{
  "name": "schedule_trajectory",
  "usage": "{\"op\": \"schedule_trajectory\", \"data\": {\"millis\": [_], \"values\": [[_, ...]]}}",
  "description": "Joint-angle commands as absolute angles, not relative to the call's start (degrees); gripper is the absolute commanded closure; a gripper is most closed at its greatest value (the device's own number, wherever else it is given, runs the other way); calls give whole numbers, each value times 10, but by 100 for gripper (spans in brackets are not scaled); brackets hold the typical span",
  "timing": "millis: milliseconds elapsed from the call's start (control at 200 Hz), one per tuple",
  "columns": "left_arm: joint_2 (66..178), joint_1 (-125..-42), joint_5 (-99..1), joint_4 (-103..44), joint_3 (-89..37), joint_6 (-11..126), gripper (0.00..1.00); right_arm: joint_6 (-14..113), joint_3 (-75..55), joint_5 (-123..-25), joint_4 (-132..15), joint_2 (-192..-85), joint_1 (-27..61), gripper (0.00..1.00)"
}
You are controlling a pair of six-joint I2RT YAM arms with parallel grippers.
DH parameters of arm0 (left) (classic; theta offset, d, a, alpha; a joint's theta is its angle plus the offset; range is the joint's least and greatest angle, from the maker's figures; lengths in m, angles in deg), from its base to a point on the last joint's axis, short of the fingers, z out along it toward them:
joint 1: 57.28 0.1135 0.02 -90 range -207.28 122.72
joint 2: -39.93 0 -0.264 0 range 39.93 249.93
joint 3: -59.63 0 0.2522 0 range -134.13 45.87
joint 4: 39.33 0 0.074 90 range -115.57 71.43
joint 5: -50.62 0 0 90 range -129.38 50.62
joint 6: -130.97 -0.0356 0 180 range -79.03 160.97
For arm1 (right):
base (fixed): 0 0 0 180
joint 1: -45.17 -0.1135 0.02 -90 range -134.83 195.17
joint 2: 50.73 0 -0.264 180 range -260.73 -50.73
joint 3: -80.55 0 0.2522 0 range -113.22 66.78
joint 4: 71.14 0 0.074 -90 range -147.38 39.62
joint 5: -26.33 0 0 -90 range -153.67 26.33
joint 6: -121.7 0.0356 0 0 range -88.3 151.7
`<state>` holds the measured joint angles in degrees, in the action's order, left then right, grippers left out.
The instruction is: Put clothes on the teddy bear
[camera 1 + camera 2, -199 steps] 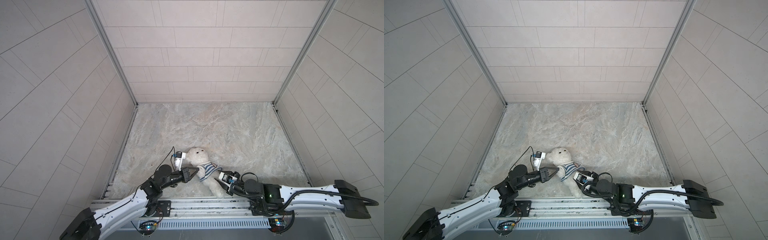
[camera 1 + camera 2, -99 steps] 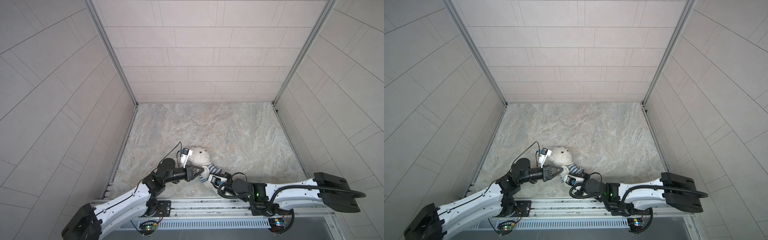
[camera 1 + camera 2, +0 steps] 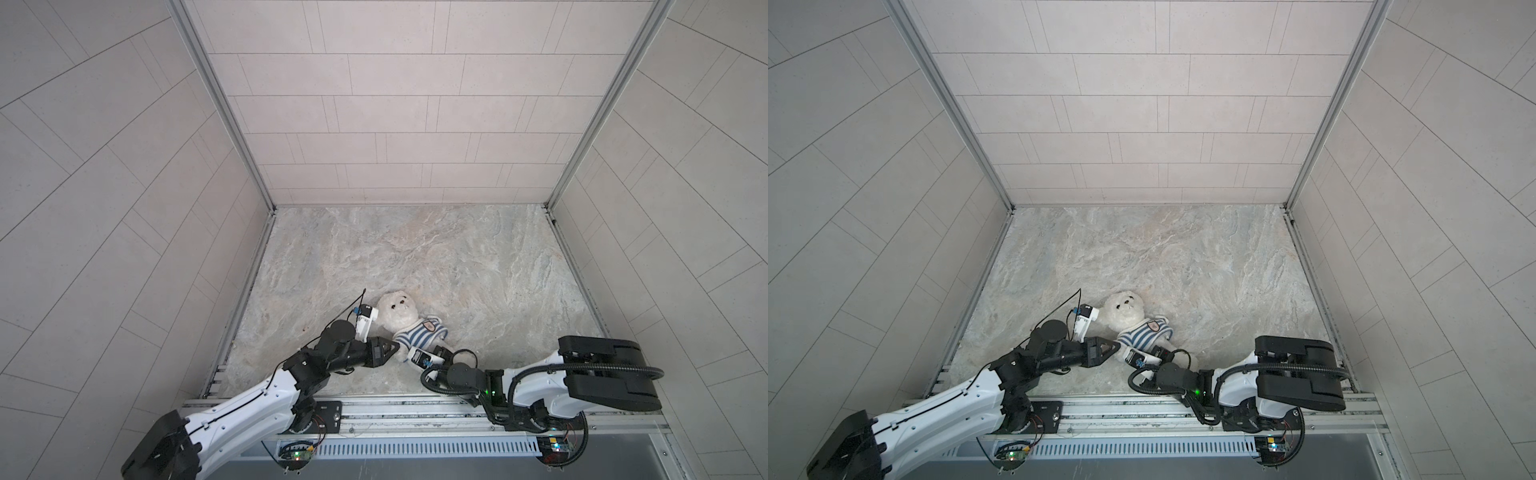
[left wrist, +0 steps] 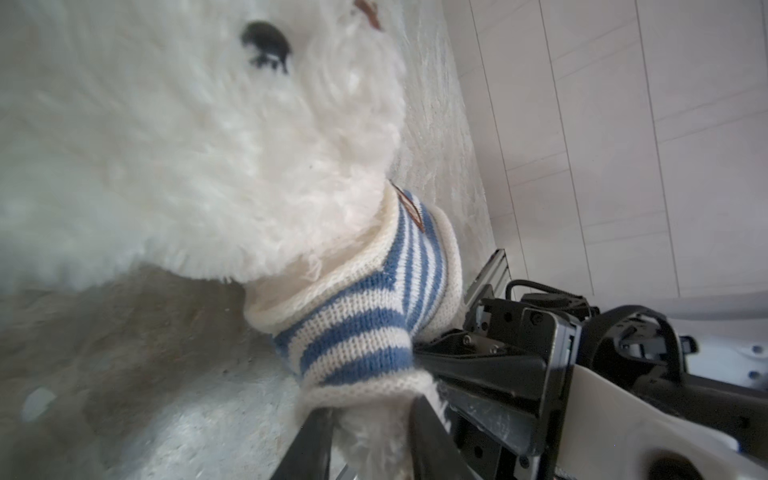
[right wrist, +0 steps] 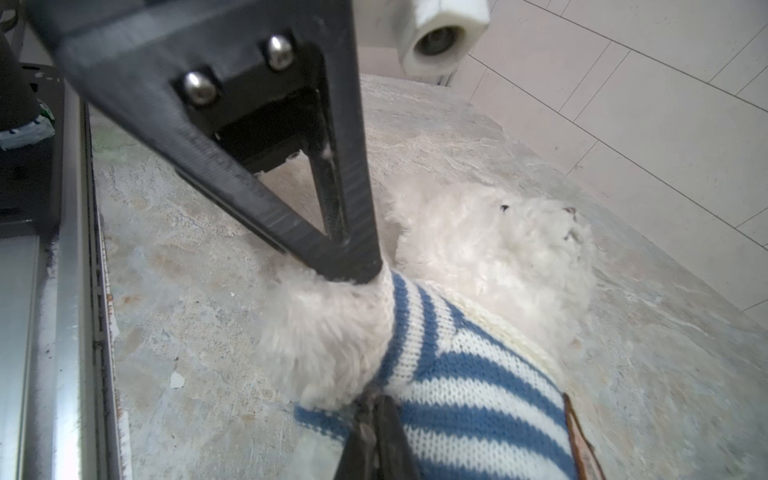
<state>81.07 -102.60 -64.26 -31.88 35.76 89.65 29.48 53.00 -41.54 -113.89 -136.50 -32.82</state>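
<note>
The teddy bear (image 3: 397,311) (image 3: 1123,309) lies on its back on the marble floor, white and fluffy, head toward the back wall. It wears the blue-and-white striped shirt (image 3: 420,336) (image 3: 1147,332) (image 4: 365,332) (image 5: 469,374). One fluffy arm (image 4: 370,440) (image 5: 328,336) sticks out of a sleeve. My left gripper (image 3: 395,348) (image 3: 1116,347) (image 4: 372,419) (image 5: 353,274) has its jaws apart on either side of that arm. My right gripper (image 3: 409,352) (image 3: 1128,352) (image 5: 376,405) is shut, pinching the striped knit just under the same arm.
Tiled walls close in the floor (image 3: 415,257) on the left, back and right. A metal rail (image 3: 395,411) runs along the front edge, close under both arms. My right arm's elbow (image 3: 602,374) sits folded at the front right.
My right gripper moved left to the bear's sleeve and shut on the shirt. My left jaws, shut before, have parted around the bear's arm. The bear's head has stayed about in place, but its legs have swung to the right.
</note>
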Motion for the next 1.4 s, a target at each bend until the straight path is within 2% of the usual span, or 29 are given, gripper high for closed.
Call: {"op": "schedule_trajectory", "data": {"millis": [0,155,225,310,396,526,651,756,816,901,956,1121,1397], "values": [[780,-1031,-599,-209,334,868,59,313,537,-395,-1181,-1386,-329,97],[767,-1041,-582,-205,336,898,58,319,524,-403,-1193,-1403,-333,97],[760,-1062,-566,-221,341,919,53,319,515,-403,-1188,-1409,-337,97],[754,-1095,-534,-231,341,944,42,320,513,-399,-1192,-1413,-340,97],[758,-1117,-513,-241,341,959,41,321,514,-398,-1190,-1414,-343,97],[778,-1127,-504,-249,340,962,51,321,512,-394,-1189,-1416,-348,98],[796,-1127,-491,-265,343,965,54,321,513,-390,-1197,-1420,-351,98],[822,-1127,-488,-277,333,959,61,323,515,-387,-1202,-1425,-354,98],[832,-1127,-492,-283,330,958,69,325,518,-384,-1205,-1427,-356,98],[828,-1127,-499,-277,333,957,90,326,521,-375,-1204,-1425,-358,98],[815,-1127,-500,-255,336,952,100,328,523,-370,-1198,-1422,-359,99],[767,-1125,-523,-194,342,919,100,349,530,-330,-1167,-1412,-358,100],[777,-1118,-619,-125,301,798,100,407,552,-257,-1110,-1382,-356,100]]}}
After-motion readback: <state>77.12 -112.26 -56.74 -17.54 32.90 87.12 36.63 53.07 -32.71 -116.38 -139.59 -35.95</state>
